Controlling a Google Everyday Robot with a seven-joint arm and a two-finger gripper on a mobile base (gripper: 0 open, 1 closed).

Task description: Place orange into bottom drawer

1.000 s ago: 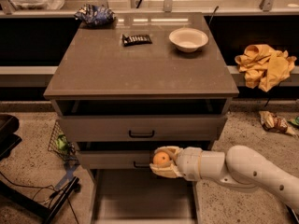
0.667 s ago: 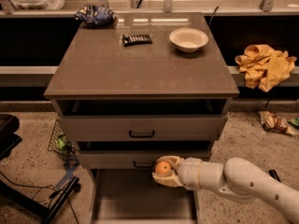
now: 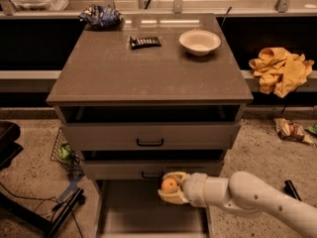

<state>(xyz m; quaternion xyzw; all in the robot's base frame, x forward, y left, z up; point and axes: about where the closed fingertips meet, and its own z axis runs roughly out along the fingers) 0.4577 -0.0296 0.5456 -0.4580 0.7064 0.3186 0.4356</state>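
From the one camera view, the gripper (image 3: 167, 187) sits low in front of the cabinet, at the end of the white arm (image 3: 257, 201) that reaches in from the right. Its two yellowish fingers (image 3: 174, 175) are closed around the orange (image 3: 169, 184), one above the fruit and one below. The fruit is held in the air and rests on nothing.

Directly beneath the claw and running forward from it lies the bottom drawer (image 3: 131, 209), pulled out, its grey floor bare as far as I can see. Just behind the claw is the front of the middle drawer (image 3: 109, 168), whose handle is partly hidden by the fingers. Above that is the upper drawer (image 3: 148, 135). High above and well behind the claw, on the cabinet top (image 3: 148, 71), stand a white bowl (image 3: 199, 41), a dark snack bar (image 3: 145, 41) and a blue bag (image 3: 100, 16). A yellow cloth (image 3: 280, 71) lies on a ledge far up to the claw's right.

As I judge it, most of the job is done. The drawer is open, the orange is picked up, and it appears to hang over the back of the tray. What remains is to lower it a little, let it go, and draw the arm clear. Being round, it may roll once freed, though the low side walls should keep it in.
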